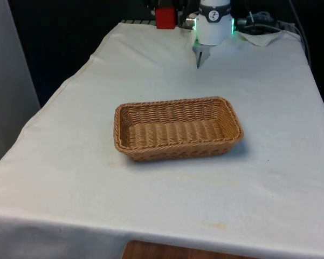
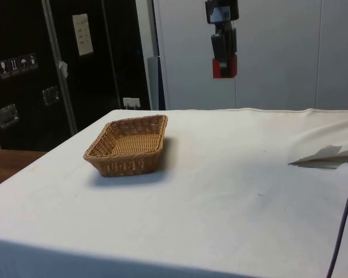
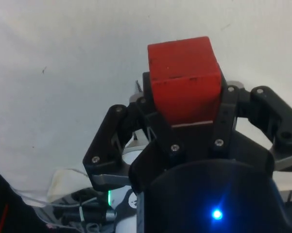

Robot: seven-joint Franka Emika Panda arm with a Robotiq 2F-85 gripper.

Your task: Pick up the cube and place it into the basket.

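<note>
One red cube (image 3: pixel 184 77) is the whole of the cargo here, and it sits clamped between the two black fingers of the gripper (image 3: pixel 184 104), which are closed against its sides with the block's end sticking out past the fingertips. In the side view the cube (image 2: pixel 224 68) hangs high in the air at the tip of the gripper (image 2: pixel 224 61), well above the white cloth (image 2: pixel 231 174) and well apart from the wicker basket (image 2: pixel 127 145), which lies off toward that view's left. In the front view the cube (image 1: pixel 165 17) shows at the far end of the table, beyond the basket (image 1: pixel 178 128) and near the top edge of the picture. The basket stands upright on the cloth near the table's middle, and nothing can be seen inside it. Judging from this, the pick-up half of the task looks done: the cube is off the table and firmly held. What is left is the carry across to a spot over the basket, the descent toward its woven floor, and the release.
</note>
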